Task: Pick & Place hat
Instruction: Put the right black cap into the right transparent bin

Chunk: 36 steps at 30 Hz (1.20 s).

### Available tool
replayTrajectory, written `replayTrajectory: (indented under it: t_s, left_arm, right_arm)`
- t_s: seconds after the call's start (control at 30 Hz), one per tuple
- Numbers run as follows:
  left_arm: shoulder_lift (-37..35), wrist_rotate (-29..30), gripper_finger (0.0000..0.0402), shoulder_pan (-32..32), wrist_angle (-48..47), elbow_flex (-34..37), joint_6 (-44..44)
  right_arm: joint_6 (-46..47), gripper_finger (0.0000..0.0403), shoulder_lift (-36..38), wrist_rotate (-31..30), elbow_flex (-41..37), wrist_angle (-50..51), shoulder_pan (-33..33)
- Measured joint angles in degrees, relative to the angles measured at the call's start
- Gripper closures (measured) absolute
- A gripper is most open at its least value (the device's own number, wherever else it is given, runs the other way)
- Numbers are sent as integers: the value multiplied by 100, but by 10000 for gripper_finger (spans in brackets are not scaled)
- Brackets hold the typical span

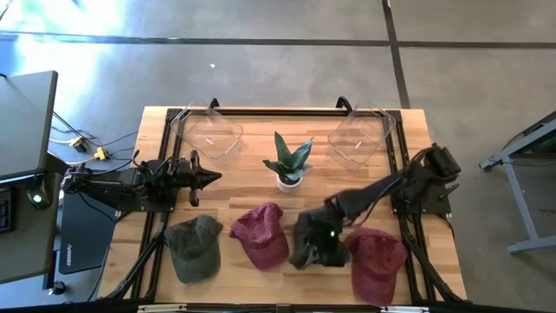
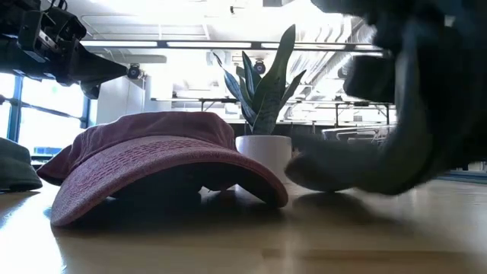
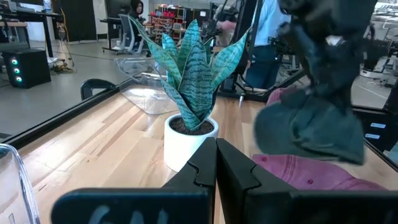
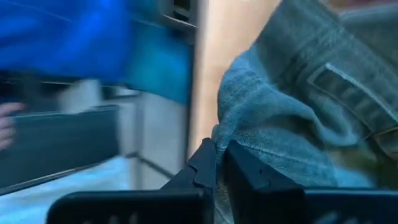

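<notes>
my right jaws (image 4: 219, 152) are pinched closed on a fold of the dark hat (image 1: 314, 243), the cloth bunched right at the tips, and in the high view that hat hangs from them at lower centre-right of the frame, just above the bench (image 1: 252, 183), between the middle maroon hat (image 1: 261, 233) and the maroon hat at lower right (image 1: 378, 259). it droops and folds under its own weight, so i judge it light and soft, with only the brim likely stiff; a pinch on the crown fabric holds it, but it will swing and could snag a neighbour, and the brim edge would be the steadier hold. my left jaws (image 3: 216, 163) are closed on nothing, waiting at the left of the bench in the high view, pointed toward the potted plant (image 1: 289, 163) at centre. an olive hat (image 1: 195, 246) lies at lower left. two clear bins (image 1: 208, 132) sit along the upper edge of the bench, one on each side of the plant, and either looks like a fair drop place for something this floppy.
</notes>
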State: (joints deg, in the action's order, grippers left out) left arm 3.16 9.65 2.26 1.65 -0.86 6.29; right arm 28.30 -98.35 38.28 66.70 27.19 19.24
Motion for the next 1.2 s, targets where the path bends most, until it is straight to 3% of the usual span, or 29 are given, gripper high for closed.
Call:
replayTrajectory:
  t_s: [0.13,0.33,0.63,0.9,1.07,1.2]
  left_arm:
    - [-1,0,401,0,0,0,0]
    - [-1,0,401,0,0,0,0]
    - [-2,0,401,0,0,0,0]
    - [0,0,401,0,0,0,0]
    - [-1,0,401,0,0,0,0]
    - [-2,0,401,0,0,0,0]
  right_arm:
    - [181,390,489,477,-2,153,-320]
    - [482,395,1754,34,-2,85,-716]
    - [-267,395,3347,-1534,0,-167,-1263]
    - [-921,395,4132,-2523,63,1007,-2667]
    - [-2118,393,4357,-4097,825,1367,-3301]
    - [-2693,395,4300,-4740,1581,1428,-3662]
